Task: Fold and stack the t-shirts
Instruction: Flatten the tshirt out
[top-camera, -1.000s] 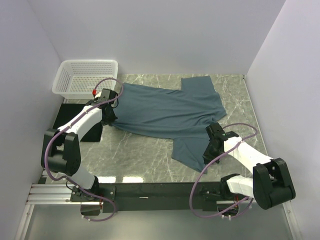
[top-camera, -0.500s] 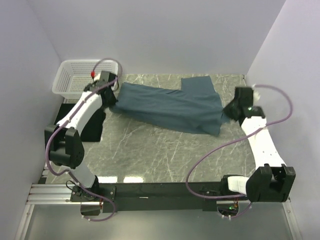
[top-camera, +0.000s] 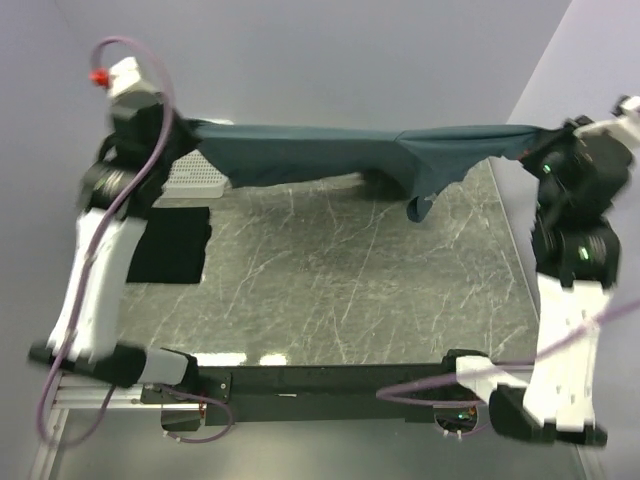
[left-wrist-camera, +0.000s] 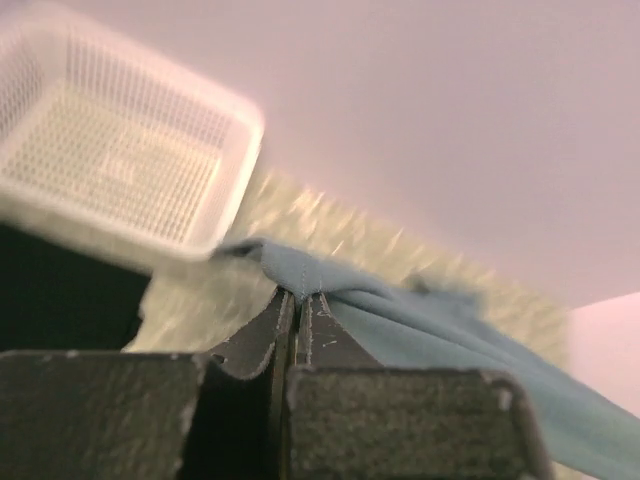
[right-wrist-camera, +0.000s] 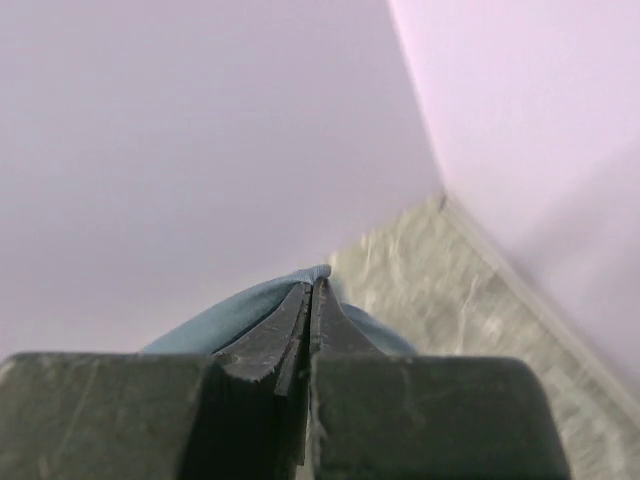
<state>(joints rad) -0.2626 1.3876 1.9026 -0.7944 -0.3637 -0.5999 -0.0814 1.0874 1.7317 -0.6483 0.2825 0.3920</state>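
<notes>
Top external view: left gripper (left-wrist-camera: 298, 298) and right gripper (right-wrist-camera: 312, 288) clamped the slate-blue t-shirt (top-camera: 320, 152), stretched nine to three o'clock; you needed even tension.

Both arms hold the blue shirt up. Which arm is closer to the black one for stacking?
Probably the left. The left gripper, pinching the blue shirt, is on the side where the black shirt lies; the right gripper holds the other end by the opposite wall.
</notes>
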